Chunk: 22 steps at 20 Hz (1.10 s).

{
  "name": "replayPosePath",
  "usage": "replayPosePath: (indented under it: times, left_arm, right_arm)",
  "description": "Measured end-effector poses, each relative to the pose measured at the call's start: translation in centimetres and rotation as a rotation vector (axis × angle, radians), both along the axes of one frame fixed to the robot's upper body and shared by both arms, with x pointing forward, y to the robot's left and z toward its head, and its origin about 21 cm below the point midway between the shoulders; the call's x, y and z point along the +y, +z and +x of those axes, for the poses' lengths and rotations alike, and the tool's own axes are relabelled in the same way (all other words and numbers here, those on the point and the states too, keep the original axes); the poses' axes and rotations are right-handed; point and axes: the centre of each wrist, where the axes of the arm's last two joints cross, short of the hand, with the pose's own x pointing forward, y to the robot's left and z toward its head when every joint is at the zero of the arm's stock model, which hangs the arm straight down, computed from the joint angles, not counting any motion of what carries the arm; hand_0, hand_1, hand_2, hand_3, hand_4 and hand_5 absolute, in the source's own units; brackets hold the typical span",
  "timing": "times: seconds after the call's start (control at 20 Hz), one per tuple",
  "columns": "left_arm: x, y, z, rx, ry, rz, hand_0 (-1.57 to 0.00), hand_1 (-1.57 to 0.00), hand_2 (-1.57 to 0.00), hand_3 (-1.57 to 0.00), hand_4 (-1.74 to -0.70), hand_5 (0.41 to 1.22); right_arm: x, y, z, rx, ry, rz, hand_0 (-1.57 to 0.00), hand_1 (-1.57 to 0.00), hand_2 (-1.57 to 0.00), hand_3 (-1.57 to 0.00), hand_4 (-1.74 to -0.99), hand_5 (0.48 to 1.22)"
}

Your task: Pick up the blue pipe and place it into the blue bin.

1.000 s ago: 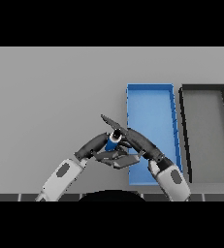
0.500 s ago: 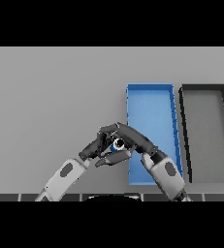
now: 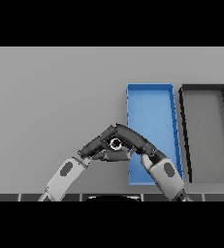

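Both of my hands meet in front of me, just left of the blue bin's (image 3: 150, 104) near end. My right hand (image 3: 131, 138) reaches in from the lower right, its dark fingers stretched toward the left and lying over the top of the blue pipe (image 3: 115, 143). My left hand (image 3: 96, 146) comes in from the lower left, its fingers pointing up and to the right so that the fingertips of the two hands touch in a peak above the pipe. The thumbs sit below it. The pipe is pinched between the two hands, with my fingers closed around it from both sides; only its round open end shows, as a pale ring with a dark centre, and little of its blue body is visible. It is beside the bin's left wall, not inside. My right forearm crosses the bin's near right corner. Right of the blue bin, a dark bin (image 3: 205, 92) lies alongside on the grey table (image 3: 50, 97).
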Motion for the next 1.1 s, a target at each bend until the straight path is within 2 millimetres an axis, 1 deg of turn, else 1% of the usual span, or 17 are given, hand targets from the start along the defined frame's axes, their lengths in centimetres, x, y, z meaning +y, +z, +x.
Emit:
replayPosePath:
  times: [0.05, 0.1, 0.2, 0.25, 0.3, 0.35, 0.45, 0.5, 0.55, 0.6, 0.7, 0.75, 0.8, 0.85, 0.95, 1.0, 1.1]
  left_arm:
    - [0.0, -0.1, -0.2, -0.001, 0.002, -0.008, -1.57, -1.57, -1.57, -1.44, -1.72, 1.221]
    - [0.0, -0.1, 0.0, -0.013, 0.001, -0.014, -1.57, -1.51, -1.46, -1.47, -1.66, 1.221]
    - [0.0, 0.1, 0.2, -0.054, -0.009, 0.022, -1.05, -0.99, -0.95, -0.96, -1.43, 1.221]
    - [0.0, -0.1, 0.1, -0.064, -0.020, 0.043, -0.84, -0.79, -0.76, -0.77, -1.32, 1.221]
    - [0.2, -0.1, 0.1, -0.063, -0.035, 0.052, -0.67, -0.63, -0.61, -0.62, -1.23, 1.221]
    - [0.3, -0.1, 0.1, -0.085, -0.053, 0.064, -0.53, -0.51, -0.49, -0.49, -1.14, 1.221]
    - [0.2, -0.2, 0.2, -0.132, -0.052, 0.094, -0.34, -0.32, -0.31, -0.31, -1.00, 1.063]
    - [0.4, -0.1, 0.4, -0.144, -0.043, 0.118, -0.27, -0.26, -0.25, -0.25, -0.95, 0.972]
    - [0.2, -0.1, 0.3, -0.154, -0.043, 0.115, -0.22, -0.21, -0.20, -0.20, -0.92, 0.899]
    - [0.6, -0.2, 0.3, -0.140, -0.025, 0.114, -0.17, -0.17, -0.16, -0.16, -0.90, 0.836]
    - [0.3, -0.3, 0.3, -0.133, -0.019, 0.112, -0.11, -0.11, -0.10, -0.10, -0.86, 0.734]
    - [0.3, -0.1, 0.3, -0.126, -0.013, 0.114, -0.09, -0.08, -0.08, -0.08, -0.87, 0.697]
    - [0.4, -0.2, 0.6, -0.089, 0.005, 0.096, -0.07, -0.07, -0.06, -0.07, -0.88, 0.671]
    - [0.6, -0.3, 0.6, -0.065, 0.015, 0.083, -0.06, -0.05, -0.05, -0.05, -0.88, 0.654]
    - [0.6, -0.9, 0.2, -0.017, 0.038, 0.117, -0.04, -0.03, -0.03, -0.03, -0.89, 0.625]
    - [0.4, -0.8, 0.3, -0.005, 0.041, 0.119, -0.03, -0.03, -0.03, -0.03, -0.90, 0.609]
    - [0.5, -0.8, -0.3, 0.003, 0.036, 0.108, -0.02, -0.02, -0.02, -0.02, -0.91, 0.564]
  right_arm:
    - [0.3, 0.0, 0.1, 0.015, 0.014, 0.013, -1.53, -1.53, -1.53, -1.52, -1.475, 1.171]
    - [0.5, 0.1, 0.1, 0.014, 0.010, 0.007, -1.54, -1.54, -1.54, -1.53, -1.478, 1.181]
    - [0.6, -0.1, 0.0, 0.005, 0.007, 0.038, -1.55, -1.55, -1.55, -1.55, -1.483, 1.195]
    - [0.8, -0.2, -0.4, 0.010, 0.005, 0.030, -1.56, -1.56, -1.56, -1.55, -1.484, 1.201]
    - [0.7, 0.0, -0.1, 0.016, -0.013, 0.027, -1.56, -1.56, -1.56, -1.56, -1.485, 1.205]
    - [0.9, 0.1, -0.2, 0.025, -0.015, 0.023, -1.56, -1.56, -1.56, -1.56, -1.486, 1.208]
    - [0.7, 0.3, -0.3, 0.027, -0.033, 0.012, -1.56, -1.56, -1.56, -1.56, -1.488, 1.213]
    - [0.9, 0.1, -0.3, 0.016, -0.037, 0.019, -1.57, -1.57, -1.57, -1.56, -1.488, 1.214]
    - [1.0, 0.2, -0.5, 0.011, -0.034, 0.018, -1.57, -1.57, -1.57, -1.57, -1.488, 1.216]
    - [0.7, 0.1, -0.3, 0.019, -0.041, 0.012, -1.57, -1.57, -1.57, -1.57, -1.488, 1.217]
    - [0.6, 0.2, -0.5, 0.032, -0.042, 0.022, -1.57, -1.57, -1.57, -1.57, -1.487, 1.218]
    - [0.8, 0.4, -0.7, 0.017, -0.044, 0.023, -1.57, -1.57, -1.57, -1.57, -1.487, 1.219]
    - [0.5, 0.1, -0.3, 0.020, -0.061, 0.009, -1.57, -1.57, -1.57, -1.57, -1.487, 1.219]
    - [0.5, 0.0, -0.5, 0.013, -0.050, 0.020, -1.57, -1.57, -1.57, -1.57, -1.488, 1.220]
    - [0.5, 0.3, -0.3, 0.020, -0.051, 0.043, -1.57, -1.57, -1.57, -1.57, -1.489, 1.220]
    - [0.4, 0.3, -0.5, 0.048, -0.032, 0.069, -1.57, -1.57, -1.57, -1.57, -1.489, 1.220]
    - [0.2, 0.8, -0.4, 0.136, -0.012, 0.138, -1.57, -1.57, -1.57, -1.57, -1.490, 1.221]
